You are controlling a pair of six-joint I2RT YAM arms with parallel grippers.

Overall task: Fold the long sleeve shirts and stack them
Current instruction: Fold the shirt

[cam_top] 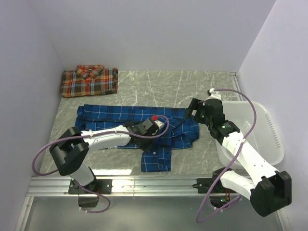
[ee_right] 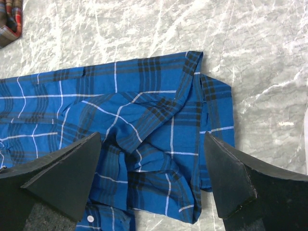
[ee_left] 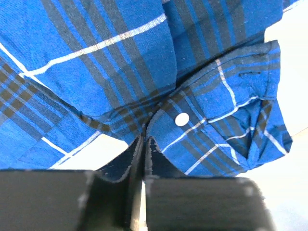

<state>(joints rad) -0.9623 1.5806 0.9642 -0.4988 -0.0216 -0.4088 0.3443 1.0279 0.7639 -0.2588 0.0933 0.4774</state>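
Blue shirt [cam_top: 110, 114]: lies mid-table on the marbled table [cam_top: 202, 82], spread crosswise and partly gathered. Its right end is bunched into folds. One sleeve [cam_top: 156, 161] lies out toward the near edge.

Red-orange shirt [cam_top: 89, 81]: folded, collar up, in the far left corner of the table, well apart from the blue shirt.

Left gripper [ee_left: 142, 143]: rests over the bunched middle-right part of the blue shirt. The fingers are pressed together, with only a hairline between them. The tips meet a fold of the blue cloth and appear to pinch it (how far the cloth runs in between cannot be seen). A white button [ee_left: 182, 119] sits just beside the tips on a buttoned band of the shirt.

Right gripper [ee_right: 153, 142]: hangs above the right end of the blue shirt with its fingers spread wide and nothing between them. In the wrist view the shirt's folded right edge lies between the two fingers [ee_right: 67, 173], below them.

White plastic basket [cam_top: 269, 122]: at the right edge of the table, behind the right arm.
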